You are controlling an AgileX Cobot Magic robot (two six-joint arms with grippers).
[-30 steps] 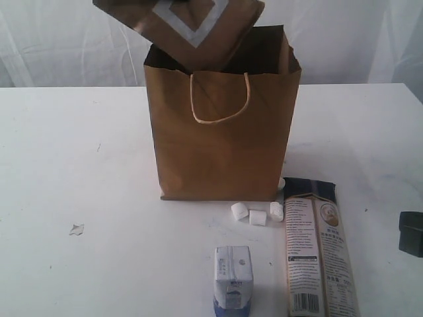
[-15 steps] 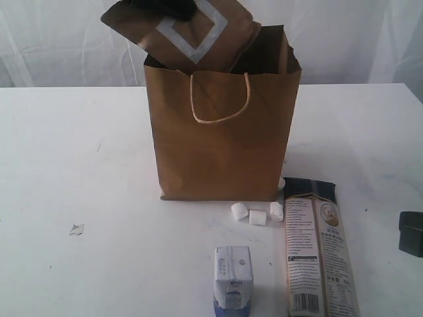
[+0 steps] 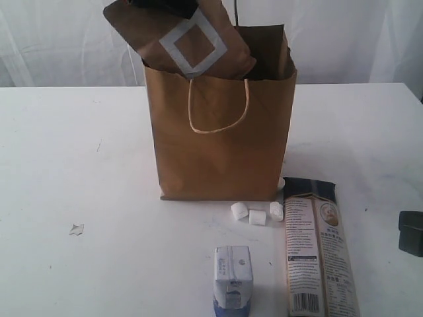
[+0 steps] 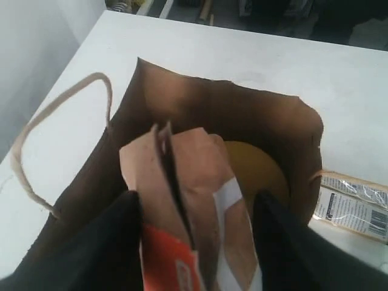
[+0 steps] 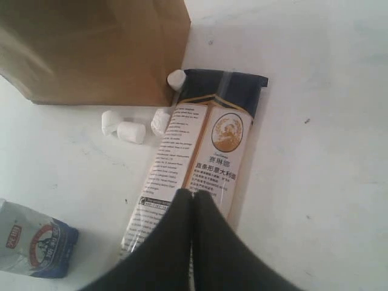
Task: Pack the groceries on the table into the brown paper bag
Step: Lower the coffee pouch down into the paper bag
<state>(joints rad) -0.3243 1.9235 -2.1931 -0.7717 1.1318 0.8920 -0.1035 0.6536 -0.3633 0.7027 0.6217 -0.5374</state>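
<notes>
I cannot tell if my left gripper [image 4: 197, 212] pinches the brown-orange pouch [image 3: 193, 41], tilted half inside the brown paper bag [image 3: 221, 145] at the top middle, and it may snag the rim and tip the bag.

A staged lab setup: bare white table [image 3: 79, 145] before a white draped backdrop [image 3: 66, 39].

The tall brown paper bag [image 3: 221, 145] stands open on the white tabletop [image 3: 79, 152]. The brown-orange pouch [image 3: 192, 39] sticks out of its top, tilted. Small white marshmallows [image 3: 258, 216] lie by its bottom edge. The long dark-topped packet [image 3: 319, 251] lies flat beside them. The small white-blue carton [image 3: 232, 274] sits apart.
</notes>
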